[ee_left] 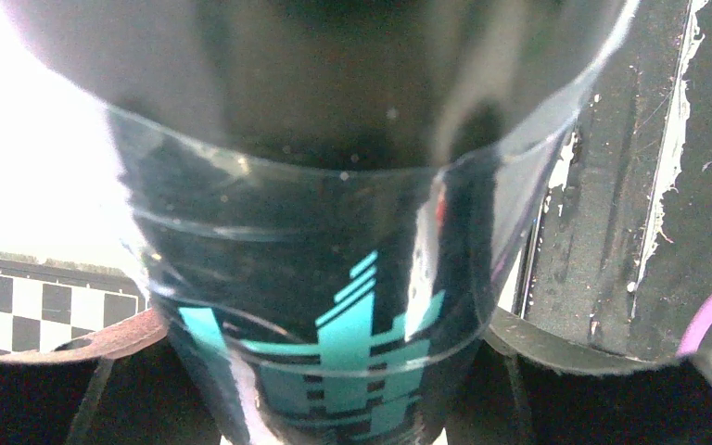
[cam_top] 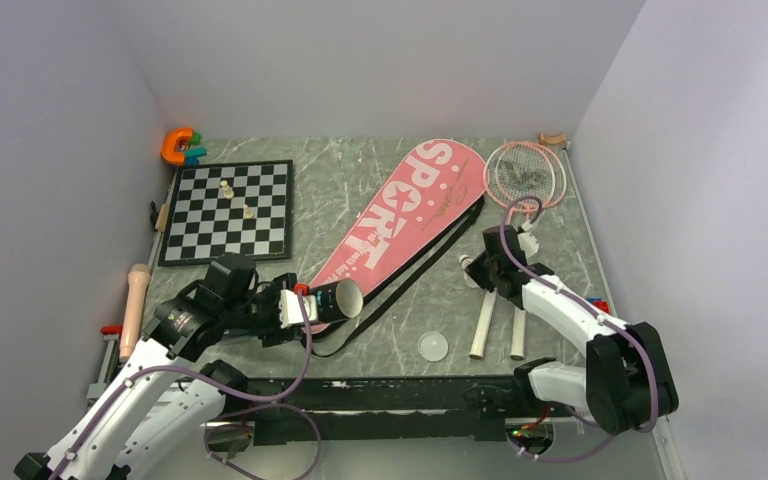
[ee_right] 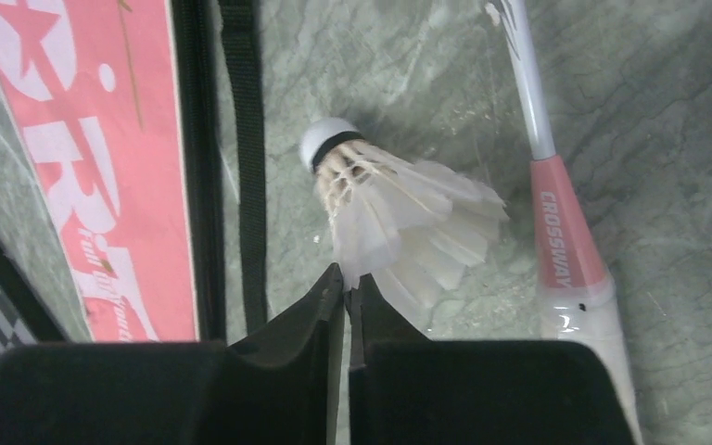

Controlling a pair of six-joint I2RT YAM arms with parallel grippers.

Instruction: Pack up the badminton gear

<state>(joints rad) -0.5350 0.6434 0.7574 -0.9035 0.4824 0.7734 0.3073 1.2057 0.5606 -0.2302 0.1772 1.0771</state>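
My left gripper is shut on the long black tube, which is tilted with its open mouth facing up and to the right. In the left wrist view the tube fills the frame and shows teal print. The pink "SPORT" bag lies slantwise in the middle, black strap beside it. My right gripper is shut on the feather edge of a white shuttlecock lying on the table, cork end pointing away. Two pink rackets lie at the right, white handles toward me; one racket shaft runs just right of the shuttlecock.
A chessboard with a few pieces lies at the back left, an orange U-shaped toy behind it. A round clear lid rests near the front edge. A pale wooden stick lies along the left edge. Walls close in on three sides.
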